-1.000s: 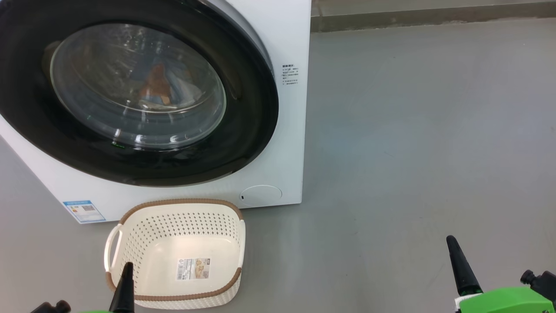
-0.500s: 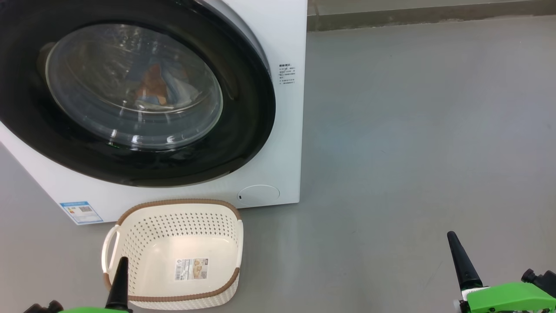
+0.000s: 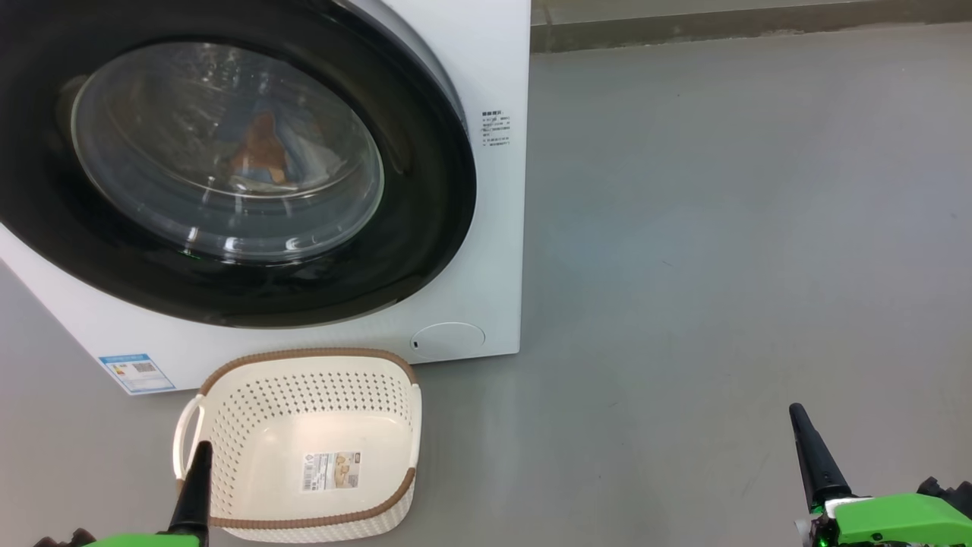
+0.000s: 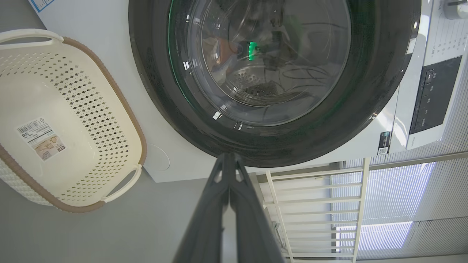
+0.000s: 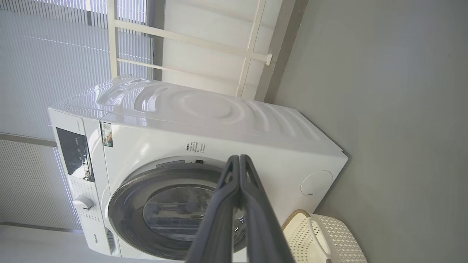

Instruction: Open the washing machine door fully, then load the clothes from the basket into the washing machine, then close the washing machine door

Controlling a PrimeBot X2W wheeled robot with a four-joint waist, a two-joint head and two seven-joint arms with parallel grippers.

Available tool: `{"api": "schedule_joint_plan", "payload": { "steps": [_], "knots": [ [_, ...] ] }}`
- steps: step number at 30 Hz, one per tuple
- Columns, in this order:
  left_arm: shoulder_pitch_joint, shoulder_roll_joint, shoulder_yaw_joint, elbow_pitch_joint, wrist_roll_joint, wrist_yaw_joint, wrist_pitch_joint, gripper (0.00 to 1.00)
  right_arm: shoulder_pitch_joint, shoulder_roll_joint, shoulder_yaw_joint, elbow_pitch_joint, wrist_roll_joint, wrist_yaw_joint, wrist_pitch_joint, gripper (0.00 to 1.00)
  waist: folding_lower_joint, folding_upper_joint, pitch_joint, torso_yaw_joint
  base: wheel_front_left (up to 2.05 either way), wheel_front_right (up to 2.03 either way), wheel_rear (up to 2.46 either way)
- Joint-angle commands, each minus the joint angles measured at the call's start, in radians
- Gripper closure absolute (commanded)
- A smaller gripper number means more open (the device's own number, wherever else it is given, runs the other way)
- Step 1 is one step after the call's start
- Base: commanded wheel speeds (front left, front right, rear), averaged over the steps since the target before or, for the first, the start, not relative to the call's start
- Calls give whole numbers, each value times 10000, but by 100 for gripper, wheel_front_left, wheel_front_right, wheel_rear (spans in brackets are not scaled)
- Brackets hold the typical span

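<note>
The washing machine (image 3: pixel 497 251) stands at the upper left of the head view. Its washing machine door (image 3: pixel 429 197) sits flush against the front, black rim all round. Through the glass I see the clothes (image 3: pixel 264 156), blue and orange, lying in the drum. The basket (image 3: pixel 304 384) stands on the floor in front of the machine with only its label sticker inside. My left gripper (image 3: pixel 202 450) is shut, its tip over the basket's near left corner. Shut too, my right gripper (image 3: pixel 796 414) hangs over bare floor at the lower right. The left wrist view has the door (image 4: pixel 365 95), the basket (image 4: pixel 91 109) and the shut left gripper (image 4: pixel 228 157).
Grey floor (image 3: pixel 721 228) stretches to the right of the machine, up to a skirting strip (image 3: pixel 721 30) along the wall. In the right wrist view a white rack (image 5: pixel 252 54) and window blinds (image 5: pixel 44 54) stand beyond the machine (image 5: pixel 219 120).
The whole head picture has shifted slightly left, so the camera has moved. Both grippers stay shut, low in the picture. Door and basket are unchanged.
</note>
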Motion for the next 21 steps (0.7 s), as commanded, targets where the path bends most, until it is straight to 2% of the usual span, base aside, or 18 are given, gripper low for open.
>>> {"api": "schedule_joint_plan", "payload": {
  "steps": [1,14,21],
  "knots": [
    [-518,120,392,-159,-275,-194,93,100,-541,-126,182,-190,302,-10,88,100,0,0,3,-9,0,0,0],
    [-687,47,801,-30,-1641,-436,440,100,-769,-128,100,42,1706,-13,363,100,0,0,28,-88,0,0,0],
    [-729,23,908,2,-1966,-495,531,100,-825,-123,72,99,2040,-13,437,100,0,0,34,-107,0,0,0]
  ]
}}
